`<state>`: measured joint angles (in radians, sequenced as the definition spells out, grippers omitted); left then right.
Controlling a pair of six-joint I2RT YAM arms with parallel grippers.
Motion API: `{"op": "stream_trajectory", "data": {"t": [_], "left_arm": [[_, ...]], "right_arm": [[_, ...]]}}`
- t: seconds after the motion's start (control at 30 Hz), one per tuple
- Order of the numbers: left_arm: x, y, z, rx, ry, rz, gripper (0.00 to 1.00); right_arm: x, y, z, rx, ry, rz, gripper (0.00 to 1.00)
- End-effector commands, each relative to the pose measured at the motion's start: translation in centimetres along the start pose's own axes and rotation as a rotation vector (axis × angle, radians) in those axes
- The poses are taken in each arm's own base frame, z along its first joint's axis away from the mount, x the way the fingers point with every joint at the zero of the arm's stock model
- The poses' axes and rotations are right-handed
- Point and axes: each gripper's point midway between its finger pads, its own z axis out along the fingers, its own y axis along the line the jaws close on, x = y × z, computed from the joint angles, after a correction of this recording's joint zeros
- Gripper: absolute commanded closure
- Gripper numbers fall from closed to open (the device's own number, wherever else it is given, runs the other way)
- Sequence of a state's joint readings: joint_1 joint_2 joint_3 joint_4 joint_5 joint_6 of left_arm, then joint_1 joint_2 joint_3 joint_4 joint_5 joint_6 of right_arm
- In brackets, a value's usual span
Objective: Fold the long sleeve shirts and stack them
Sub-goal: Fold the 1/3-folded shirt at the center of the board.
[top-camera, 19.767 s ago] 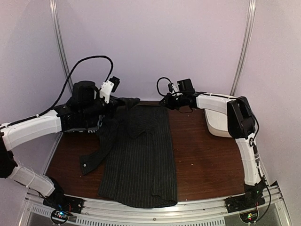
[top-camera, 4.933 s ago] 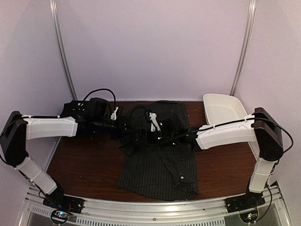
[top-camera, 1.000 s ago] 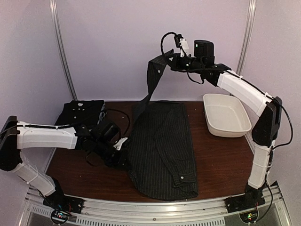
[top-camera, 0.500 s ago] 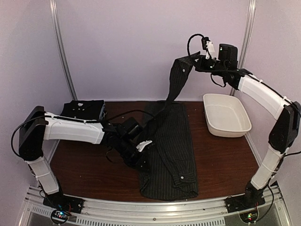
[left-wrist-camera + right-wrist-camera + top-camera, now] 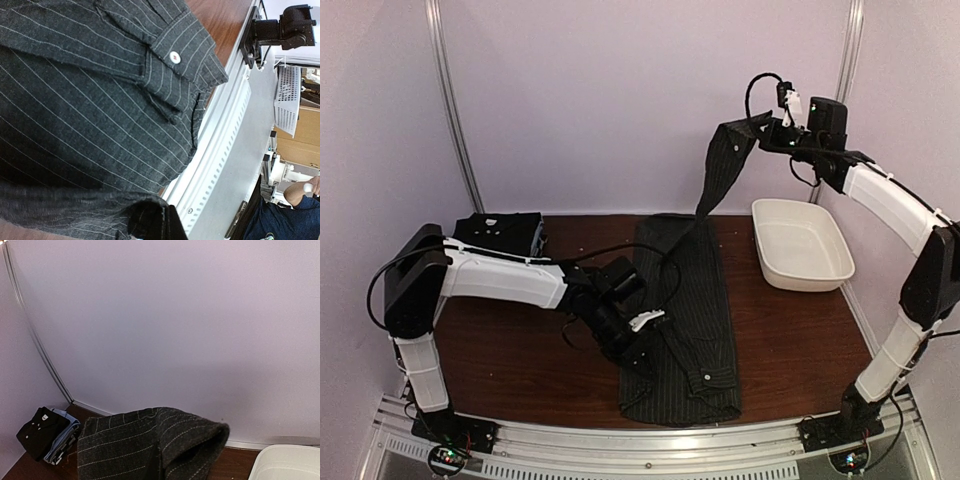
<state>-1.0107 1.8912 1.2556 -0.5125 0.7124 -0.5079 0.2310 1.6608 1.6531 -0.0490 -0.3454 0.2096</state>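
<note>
A dark pinstriped long sleeve shirt lies lengthwise on the table's middle, its cuff with a white button near the front edge. My left gripper sits low on the shirt's left edge, shut on a fold of its cloth. My right gripper is raised high at the back right, shut on the shirt's sleeve, which hangs down to the shirt's collar end. In the right wrist view the sleeve drapes over the fingers and hides them. A folded black shirt lies at the back left.
A white plastic tub stands at the back right, below the raised right arm; its rim shows in the right wrist view. The folded stack sits by the left wall. The metal front rail runs just past the shirt's hem.
My right gripper has carried the sleeve higher and to the right. My left gripper has slid right and nearer along the shirt's left edge, folding that side inward and narrowing the shirt.
</note>
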Motion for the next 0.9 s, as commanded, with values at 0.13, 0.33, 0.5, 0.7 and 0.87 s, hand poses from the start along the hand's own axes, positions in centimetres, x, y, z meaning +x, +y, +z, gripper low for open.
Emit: {"op": "stream_trajectory", "data": {"t": [0.13, 0.33, 0.5, 0.7, 0.87], "left_arm": [[0.6, -1.7, 0.7, 0.070, 0.046, 0.047, 1.00], [0.7, -1.5, 1.1, 0.076, 0.059, 0.046, 1.00], [0.5, -1.8, 1.4, 0.092, 0.065, 0.058, 1.00], [-0.5, -2.2, 1.5, 0.095, 0.048, 0.069, 0.96], [-1.2, -3.1, 1.3, 0.131, 0.034, 0.089, 0.83]], "right_arm": [[-2.6, -1.2, 0.9, -0.011, -0.062, 0.029, 1.00], [-2.0, -1.2, 1.0, -0.023, -0.055, 0.050, 1.00], [-1.9, -1.8, 0.1, 0.006, -0.056, 0.043, 1.00], [-0.1, -1.1, -0.9, -0.035, -0.009, 0.044, 1.00], [2.7, 0.1, -1.7, -0.105, 0.074, 0.052, 1.00]]}}
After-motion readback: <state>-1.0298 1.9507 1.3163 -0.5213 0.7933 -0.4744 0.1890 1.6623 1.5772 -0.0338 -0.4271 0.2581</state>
